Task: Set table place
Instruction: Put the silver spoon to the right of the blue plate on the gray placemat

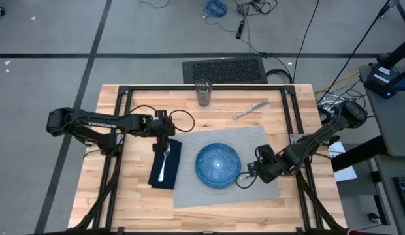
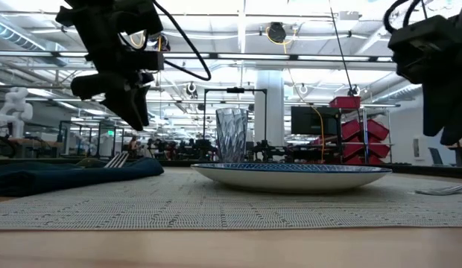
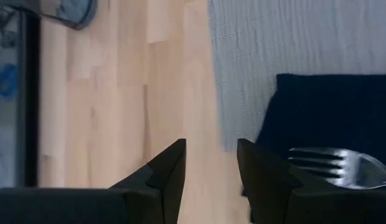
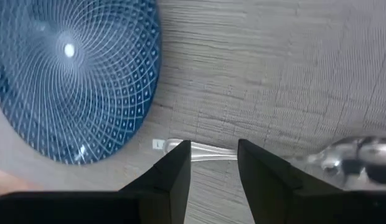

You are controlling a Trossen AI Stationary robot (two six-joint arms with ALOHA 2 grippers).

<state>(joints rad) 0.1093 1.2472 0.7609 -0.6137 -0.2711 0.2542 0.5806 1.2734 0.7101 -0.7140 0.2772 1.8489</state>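
left gripper (image 3: 210,165): fingers apart, empty, above navy napkin (image 1: 166,163) and fork (image 1: 164,160) | right gripper (image 4: 213,165): fingers apart over spoon (image 4: 255,154) on placemat (image 1: 255,140) | blue plate (image 1: 217,166) on placemat, mid-desk (image 1: 124,196)

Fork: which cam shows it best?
High view: the whole fork shows, lying lengthwise on the navy napkin at the placemat's left edge. Left wrist view catches only the tines. Low view shows just the tines edge-on. Right wrist view doesn't show it.
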